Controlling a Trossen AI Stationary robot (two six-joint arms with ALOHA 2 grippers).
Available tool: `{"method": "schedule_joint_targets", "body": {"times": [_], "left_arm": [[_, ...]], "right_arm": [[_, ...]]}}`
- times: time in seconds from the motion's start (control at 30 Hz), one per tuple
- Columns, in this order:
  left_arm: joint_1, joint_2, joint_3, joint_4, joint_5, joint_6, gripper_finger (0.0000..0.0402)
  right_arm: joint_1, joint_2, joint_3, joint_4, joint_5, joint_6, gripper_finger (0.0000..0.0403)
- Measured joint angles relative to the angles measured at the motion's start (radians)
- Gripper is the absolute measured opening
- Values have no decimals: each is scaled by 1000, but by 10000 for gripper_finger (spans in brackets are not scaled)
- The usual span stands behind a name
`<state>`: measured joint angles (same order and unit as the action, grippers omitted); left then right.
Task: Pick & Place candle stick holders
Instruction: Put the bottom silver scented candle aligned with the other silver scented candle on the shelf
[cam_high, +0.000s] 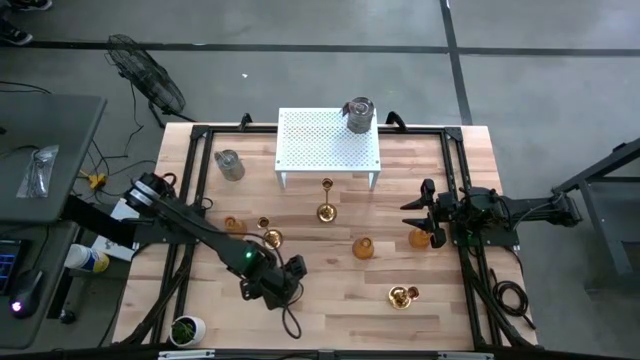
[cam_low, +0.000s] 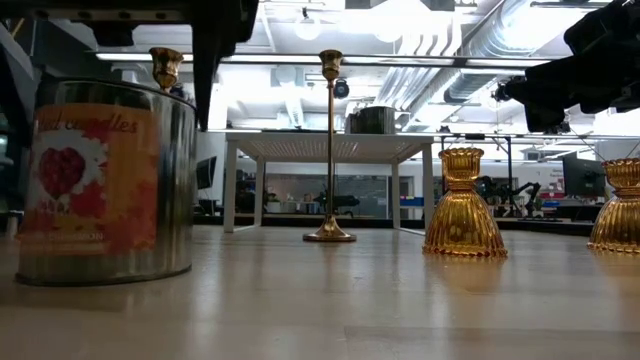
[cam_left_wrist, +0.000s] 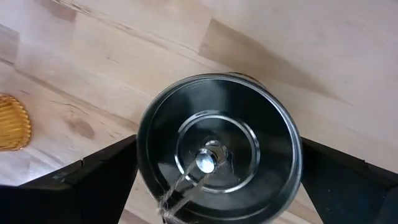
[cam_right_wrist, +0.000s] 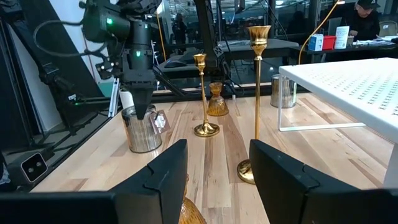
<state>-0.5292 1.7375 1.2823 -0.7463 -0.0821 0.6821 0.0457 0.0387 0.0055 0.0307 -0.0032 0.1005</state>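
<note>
One silver tin (cam_left_wrist: 219, 149) between spread left gripper (cam_left_wrist: 217, 180) fingers (wick visible only wrist view).

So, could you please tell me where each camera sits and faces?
High: overhead, straight down on the table; both arms show.
Low: tabletop height, facing the white stand; arms overhead.
Left wrist: looks down on a silver tin; left gripper straddles it.
Right wrist: looks along the table; right gripper in foreground.
Low and right wrist share the tall gold candlestick.
</note>
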Motion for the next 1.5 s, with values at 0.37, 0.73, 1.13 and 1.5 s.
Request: {"method": "schedule_joint_targets", "body": {"times": [0.37, 0.73, 1.13, 1.5], "left_arm": [[12, 38, -2, -18, 71, 9, 400], [13, 53, -2, -20, 75, 21, 399], [13, 52, 0, -19, 76, 6, 358], [13, 54, 49, -104, 69, -210, 357]], "right_arm": [[0, 0, 0, -1, 0, 0, 165], [0, 2, 0, 0, 0, 0, 165], [0, 3, 0, 0, 0, 0, 165], [0, 3, 0, 0, 0, 0, 165]]}}
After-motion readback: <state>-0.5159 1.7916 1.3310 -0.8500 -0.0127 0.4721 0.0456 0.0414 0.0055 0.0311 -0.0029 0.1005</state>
